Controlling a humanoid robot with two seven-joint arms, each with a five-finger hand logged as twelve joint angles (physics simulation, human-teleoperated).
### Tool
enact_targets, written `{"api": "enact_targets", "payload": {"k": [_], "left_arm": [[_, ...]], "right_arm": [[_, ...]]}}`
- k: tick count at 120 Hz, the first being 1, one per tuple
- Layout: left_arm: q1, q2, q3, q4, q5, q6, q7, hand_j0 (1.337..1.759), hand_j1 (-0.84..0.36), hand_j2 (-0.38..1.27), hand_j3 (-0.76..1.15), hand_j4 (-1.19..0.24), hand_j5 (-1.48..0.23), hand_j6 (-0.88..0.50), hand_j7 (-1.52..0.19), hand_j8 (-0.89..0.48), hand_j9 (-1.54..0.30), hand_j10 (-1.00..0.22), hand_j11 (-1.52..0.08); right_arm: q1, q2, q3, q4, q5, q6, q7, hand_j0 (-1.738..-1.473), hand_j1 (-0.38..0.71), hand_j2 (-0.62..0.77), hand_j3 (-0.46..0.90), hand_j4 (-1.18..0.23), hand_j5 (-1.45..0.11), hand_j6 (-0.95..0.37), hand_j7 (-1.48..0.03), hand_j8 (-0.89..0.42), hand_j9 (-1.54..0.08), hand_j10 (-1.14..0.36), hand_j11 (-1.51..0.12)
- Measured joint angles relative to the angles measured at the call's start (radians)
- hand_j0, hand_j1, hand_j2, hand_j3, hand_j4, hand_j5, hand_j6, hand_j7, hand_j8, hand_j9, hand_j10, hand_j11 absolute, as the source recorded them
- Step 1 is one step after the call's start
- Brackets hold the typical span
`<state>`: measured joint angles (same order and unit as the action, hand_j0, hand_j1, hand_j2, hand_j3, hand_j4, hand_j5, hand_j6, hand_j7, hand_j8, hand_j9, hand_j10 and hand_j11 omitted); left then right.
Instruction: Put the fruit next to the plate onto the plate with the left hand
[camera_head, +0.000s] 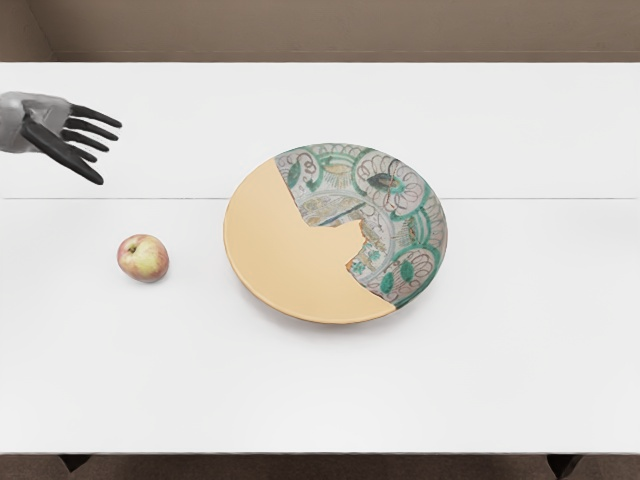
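While the left hand (72, 140) hovers at the far left with fingers spread and nothing in them, the apple (143, 257) sits on the white table (520, 380) nearer and slightly right of it, well apart from the hand and left of the plate (290, 270). Best approach: bring the palm down over the fruit from above, fingers wide until they bracket it, since a round apple would likely roll if nudged sideways

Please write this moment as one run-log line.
left hand: open, holds nothing | apple: on table, left of plate | plate: no fruit | right hand: not in view
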<state>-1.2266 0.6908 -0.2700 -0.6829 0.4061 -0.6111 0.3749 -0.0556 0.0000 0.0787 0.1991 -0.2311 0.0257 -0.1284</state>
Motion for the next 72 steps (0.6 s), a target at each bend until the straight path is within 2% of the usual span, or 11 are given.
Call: {"api": "enact_targets", "payload": {"k": [22, 32, 46, 60, 72], "left_arm": [[0.010, 0.010, 0.002, -0.006, 0.077, 0.000, 0.001, 1.658, 0.05, 0.05, 0.00, -0.25, -0.32, -0.25, -0.32, -0.25, -0.32, -0.25, -0.32], [0.029, 0.029, 0.004, -0.054, 0.116, 0.000, 0.001, 1.658, 0.05, 0.05, 0.00, -0.25, -0.33, -0.25, -0.33, -0.25, -0.33, -0.25, -0.33], [0.057, 0.058, 0.029, -0.195, 0.203, 0.020, 0.000, 1.658, 0.04, 0.05, 0.00, -0.26, -0.33, -0.26, -0.33, -0.26, -0.33, -0.26, -0.33], [0.069, 0.141, 0.115, -0.432, 0.265, 0.256, 0.000, 1.658, 0.04, 0.05, 0.00, -0.26, -0.33, -0.26, -0.33, -0.26, -0.33, -0.26, -0.33], [0.068, 0.203, 0.161, -0.587, 0.285, 0.409, 0.000, 1.658, 0.04, 0.05, 0.00, -0.27, -0.34, -0.27, -0.34, -0.27, -0.34, -0.27, -0.34]], "right_arm": [[-0.005, 0.000, -0.009, -0.006, 0.002, -0.003, 0.001, -1.658, -0.31, -0.01, 0.00, -0.03, -0.04, -0.03, -0.04, -0.03, -0.04, -0.03, -0.04], [-0.005, 0.000, -0.010, -0.007, 0.002, -0.004, 0.002, -1.658, -0.31, -0.01, 0.00, -0.03, -0.04, -0.03, -0.04, -0.03, -0.04, -0.03, -0.04], [-0.006, 0.000, -0.011, -0.007, 0.002, -0.004, 0.002, -1.658, -0.31, -0.01, 0.00, -0.03, -0.04, -0.03, -0.04, -0.03, -0.04, -0.03, -0.04], [-0.006, 0.000, -0.011, -0.007, 0.002, -0.004, 0.003, -1.658, -0.31, -0.01, 0.00, -0.03, -0.04, -0.03, -0.04, -0.03, -0.04, -0.03, -0.04], [-0.006, 0.000, -0.011, -0.007, 0.002, -0.004, 0.003, -1.658, -0.31, -0.01, 0.00, -0.03, -0.04, -0.03, -0.04, -0.03, -0.04, -0.03, -0.04]]}}
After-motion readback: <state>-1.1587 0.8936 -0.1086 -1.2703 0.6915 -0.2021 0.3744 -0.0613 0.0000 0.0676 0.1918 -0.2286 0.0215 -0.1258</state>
